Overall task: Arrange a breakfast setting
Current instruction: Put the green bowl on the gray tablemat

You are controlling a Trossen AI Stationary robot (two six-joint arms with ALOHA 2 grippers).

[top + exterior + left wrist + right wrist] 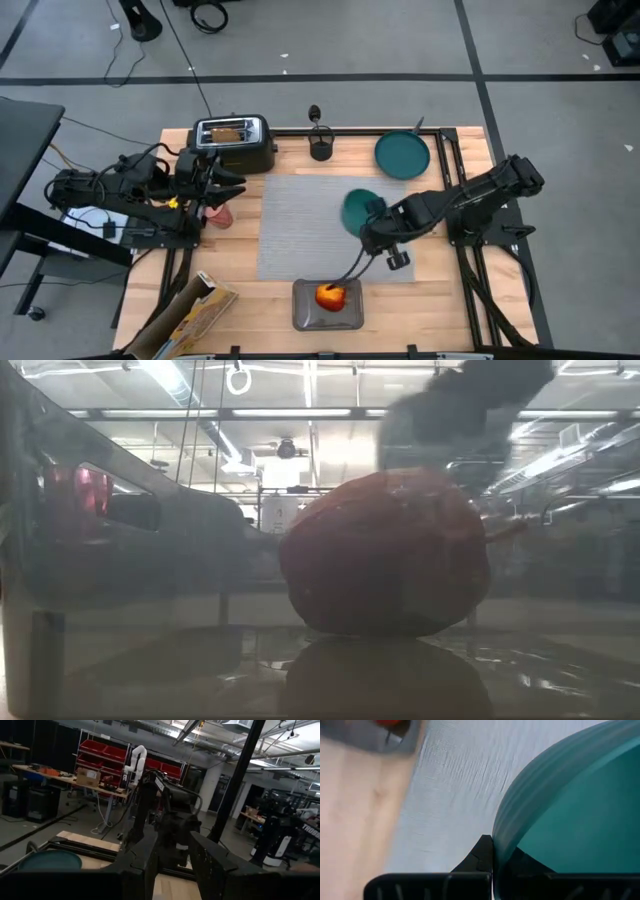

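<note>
Teal bowl (357, 209) gripped at its rim by the right pincer (372, 222) over the grey placemat (300, 225), apple (332, 296) left on the tray (304, 316), left pincer (232, 187) parked beside the toaster (234, 142), partly open.

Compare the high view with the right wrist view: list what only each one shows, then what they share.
Only the high view: the toaster, the teal plate at the table's far right corner, the left gripper near the toaster, and both whole arms.

Only the right wrist view: the right gripper shut on the bowl's rim, close up, with the bowl's ribbed outer wall.

Both: the teal bowl over the grey placemat, held by the right gripper, and the apple in the grey tray.
</note>
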